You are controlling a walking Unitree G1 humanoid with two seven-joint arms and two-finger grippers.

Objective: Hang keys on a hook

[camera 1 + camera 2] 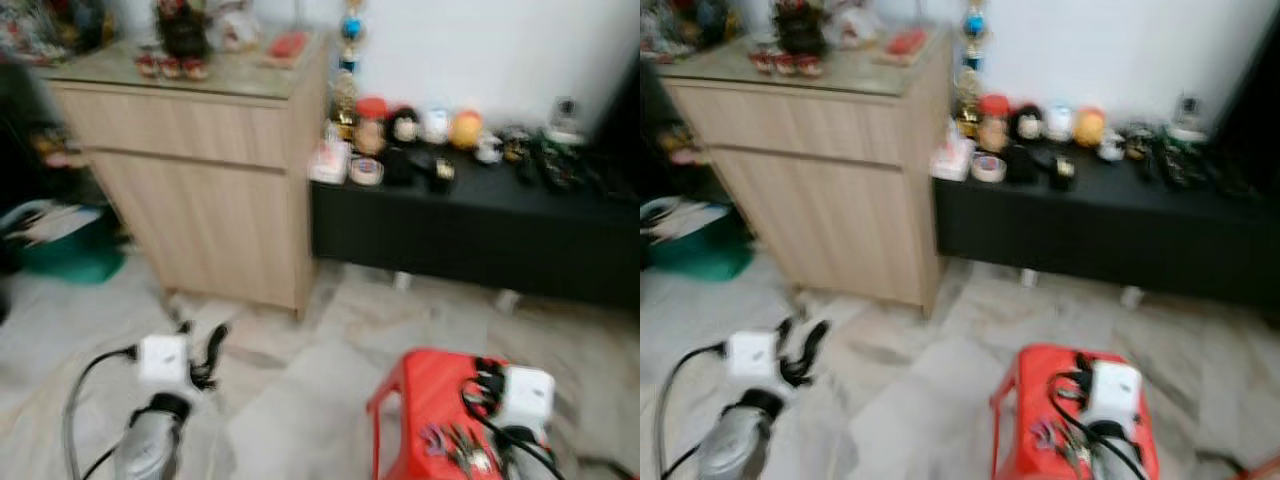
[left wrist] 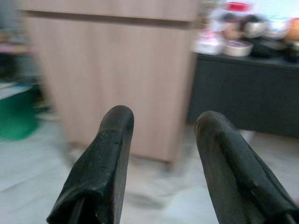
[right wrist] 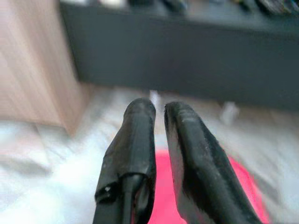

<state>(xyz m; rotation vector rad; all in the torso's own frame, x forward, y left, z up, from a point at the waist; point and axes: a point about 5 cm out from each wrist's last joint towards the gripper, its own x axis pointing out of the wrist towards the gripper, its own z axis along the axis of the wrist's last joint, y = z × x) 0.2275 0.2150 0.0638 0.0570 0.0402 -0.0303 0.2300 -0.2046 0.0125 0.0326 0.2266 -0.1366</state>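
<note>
My right pincer hangs over the red stool, its two fingers drawn nearly together with only a thin slit between them and nothing pinched, as the right wrist view shows. The keys lie in a small tangle on the stool's top, close beside my right wrist. My left pincer is spread wide and empty, pointing at the wooden cabinet from low above the pale floor.

The first risk, as I judge it, is the pick itself: the bunch sits near the stool's front edge, so a clumsy sweep with nearly closed fingers could nudge it off onto the floor. I would need to spread before going down.

The second is blur. Everything looks smeared, so aiming now means guessing at where the ring is, and I might nip one loose key and let the rest dangle and slip.

The third is the hook: I cannot make one out anywhere here, neither on the cabinet nor along the cluttered black counter. Carrying keys while hunting for it invites swinging them into those small ornaments.
</note>
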